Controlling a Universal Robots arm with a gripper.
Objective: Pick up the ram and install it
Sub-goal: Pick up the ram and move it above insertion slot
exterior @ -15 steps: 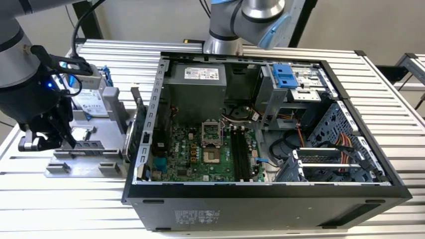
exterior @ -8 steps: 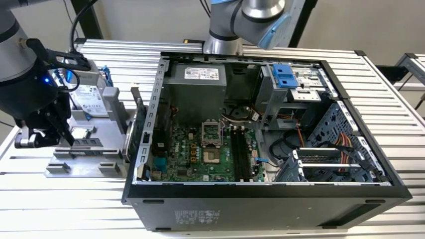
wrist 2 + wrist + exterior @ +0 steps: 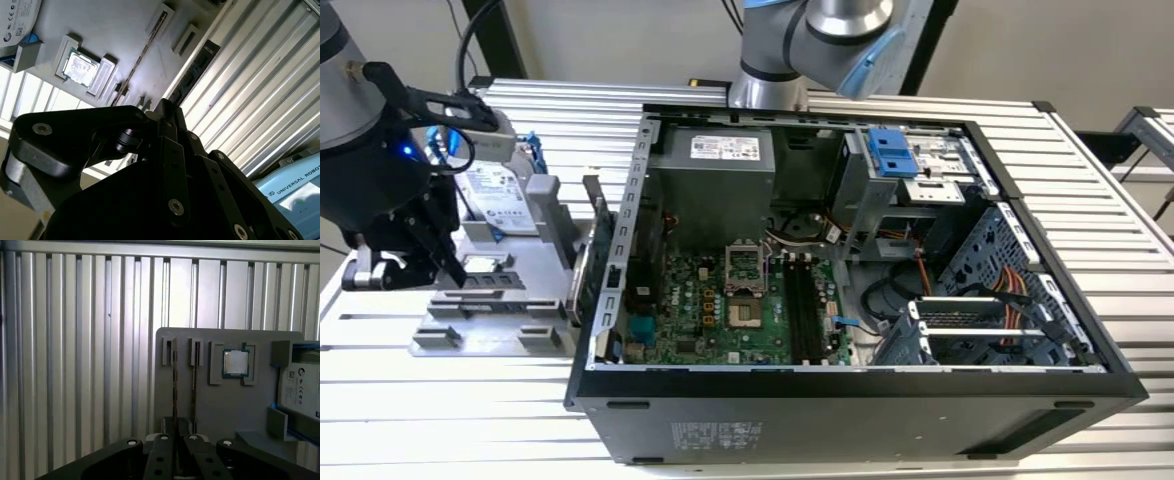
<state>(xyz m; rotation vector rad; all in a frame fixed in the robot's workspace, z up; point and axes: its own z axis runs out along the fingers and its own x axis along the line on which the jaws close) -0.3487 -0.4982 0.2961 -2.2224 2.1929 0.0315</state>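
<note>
Two risks noted.

(1) The ram (image 3: 174, 385) is held in the gripper, lifted above the grey holder (image 3: 225, 410). The gripper (image 3: 177, 434) is at the holder, lined up with that stick. The fingers are clamped on it. My judgement is that a grip taken off-centre would tilt the stick, so that it binds in the motherboard's slot.

(2) A second stick (image 3: 194, 382) stands in a slot of the holder. A gripper set slightly toward it could knock it. That would most likely come from a small sideways error over the holder.

Containers:
- **Grey holder:** It carries the second stick on edge in its slot. A processor chip (image 3: 235, 362) lies flat in a square pocket beside the slots. A hard drive (image 3: 300, 390) sits at the end of the holder away from the stick.
- **Computer case (image 3: 854, 420):** It lies just beside the holder with its side open. Inside are the motherboard (image 3: 720, 320), a power supply (image 3: 714, 165) and a drive cage (image 3: 987, 320). The motherboard's long black slots (image 3: 803, 310) appear unfilled, so I judge the install not yet done.
</note>
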